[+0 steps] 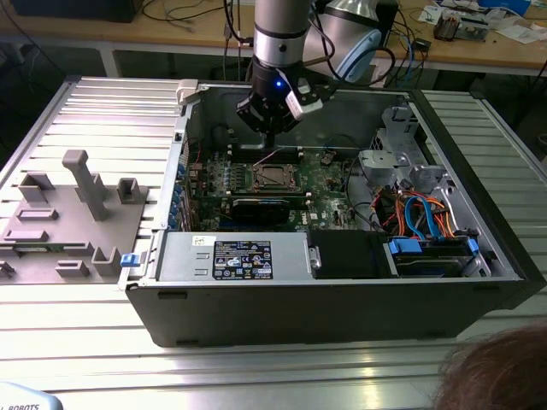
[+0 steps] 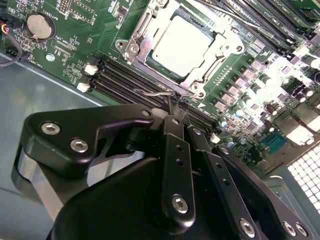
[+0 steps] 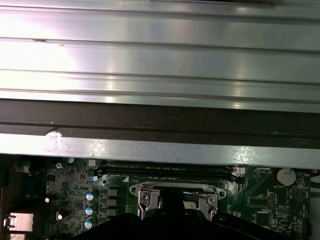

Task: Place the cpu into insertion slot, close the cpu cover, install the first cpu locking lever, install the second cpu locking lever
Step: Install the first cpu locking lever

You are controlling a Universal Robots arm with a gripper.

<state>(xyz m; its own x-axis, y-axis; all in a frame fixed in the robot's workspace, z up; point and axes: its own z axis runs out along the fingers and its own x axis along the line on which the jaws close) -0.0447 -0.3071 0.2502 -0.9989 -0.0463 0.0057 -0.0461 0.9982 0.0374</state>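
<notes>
Ribbed metal table (image 1: 102, 111) underneath, brightly lit. Wooden bench (image 1: 171, 34) behind, strewn with cables (image 1: 184, 13) and papers (image 1: 521, 30). Grey holder block (image 1: 60, 226) at the exterior view's left.

The silver cpu (image 2: 182, 45) lies flat in the slot (image 2: 150, 35), the cover (image 2: 220, 47) closed around it.

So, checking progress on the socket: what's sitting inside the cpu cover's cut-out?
The cpu fills the cut-out of the closed cpu cover, its silver-grey top showing. The insertion slot beneath is covered, so its contacts cannot be seen.

The gripper (image 3: 172, 220) hides the cpu cover (image 3: 175, 192) (lower part).
</notes>
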